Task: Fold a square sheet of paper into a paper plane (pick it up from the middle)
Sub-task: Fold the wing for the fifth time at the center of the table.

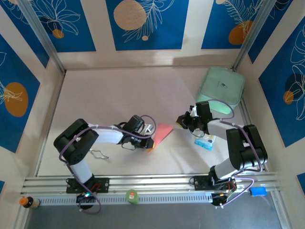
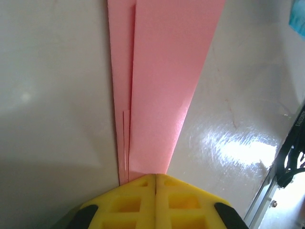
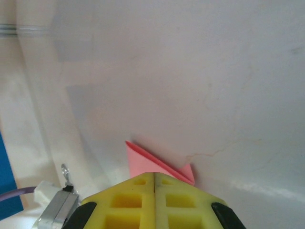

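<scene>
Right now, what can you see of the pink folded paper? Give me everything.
The paper plane is thin pink-red paper, folded into a long tapering wedge with overlapping layers and lengthwise creases. It lies on the pale table between the arms. Its narrow end meets the fingertips of the shut left gripper; pinched or just pressed, I cannot tell. The shut right gripper sits close to its other end.

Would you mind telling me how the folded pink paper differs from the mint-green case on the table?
The folded pink paper is a narrow, tapering shape with straight edges; the mint-green case is a rounded square. The paper lies mid-table between the two arms, while the case sits in the far right corner. The paper covers less area than the case. Both rest on the table.
</scene>
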Controlling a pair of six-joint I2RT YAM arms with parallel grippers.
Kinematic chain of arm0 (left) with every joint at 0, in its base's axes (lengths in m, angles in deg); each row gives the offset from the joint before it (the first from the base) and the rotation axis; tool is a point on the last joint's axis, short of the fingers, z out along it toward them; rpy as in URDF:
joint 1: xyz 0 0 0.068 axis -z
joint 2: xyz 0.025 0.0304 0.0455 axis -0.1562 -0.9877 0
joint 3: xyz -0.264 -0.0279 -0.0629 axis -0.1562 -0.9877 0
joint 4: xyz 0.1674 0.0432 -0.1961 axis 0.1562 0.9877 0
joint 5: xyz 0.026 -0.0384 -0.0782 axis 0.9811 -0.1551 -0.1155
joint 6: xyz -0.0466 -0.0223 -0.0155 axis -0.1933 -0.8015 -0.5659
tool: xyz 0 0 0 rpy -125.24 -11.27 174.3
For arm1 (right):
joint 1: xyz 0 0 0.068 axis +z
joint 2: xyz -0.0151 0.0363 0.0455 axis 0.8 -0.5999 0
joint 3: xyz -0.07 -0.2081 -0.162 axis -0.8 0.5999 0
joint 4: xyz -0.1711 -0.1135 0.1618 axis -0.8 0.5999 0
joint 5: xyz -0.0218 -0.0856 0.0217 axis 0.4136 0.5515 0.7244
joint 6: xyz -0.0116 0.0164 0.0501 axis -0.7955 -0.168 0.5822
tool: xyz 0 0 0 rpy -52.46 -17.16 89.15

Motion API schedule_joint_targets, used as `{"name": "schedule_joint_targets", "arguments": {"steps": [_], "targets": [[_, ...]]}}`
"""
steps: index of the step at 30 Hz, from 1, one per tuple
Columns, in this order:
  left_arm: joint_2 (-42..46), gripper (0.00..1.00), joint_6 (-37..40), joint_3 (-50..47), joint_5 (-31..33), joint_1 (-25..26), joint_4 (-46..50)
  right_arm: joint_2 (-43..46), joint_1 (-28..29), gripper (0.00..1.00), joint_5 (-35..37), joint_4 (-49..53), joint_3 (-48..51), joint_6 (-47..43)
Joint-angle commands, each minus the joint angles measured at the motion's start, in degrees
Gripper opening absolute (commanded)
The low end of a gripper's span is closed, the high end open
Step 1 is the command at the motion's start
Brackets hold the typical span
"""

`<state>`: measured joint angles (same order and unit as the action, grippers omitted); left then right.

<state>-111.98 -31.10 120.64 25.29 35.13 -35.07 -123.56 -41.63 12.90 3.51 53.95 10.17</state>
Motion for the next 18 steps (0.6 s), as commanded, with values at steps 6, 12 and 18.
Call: {"name": "schedule_joint_targets", "arguments": {"steps": [6, 12, 18], "targets": [[5.79, 0.09, -9.49, -0.42, 6.6, 2.44, 2.52, 5.19, 0.71, 0.1, -7.7, 4.35, 4.96, -0.24], [13.03, 0.19, -7.05, -0.38, 13.17, 3.04, 3.94, 6.77, 3.18, 0.19, -8.72, 3.82, 6.11, -1.39], [9.21, 0.23, 0.41, 2.81, 8.72, -2.0, 9.21, 7.11, 7.61, 0.25, -6.35, 1.56, 7.57, 1.38]]}}
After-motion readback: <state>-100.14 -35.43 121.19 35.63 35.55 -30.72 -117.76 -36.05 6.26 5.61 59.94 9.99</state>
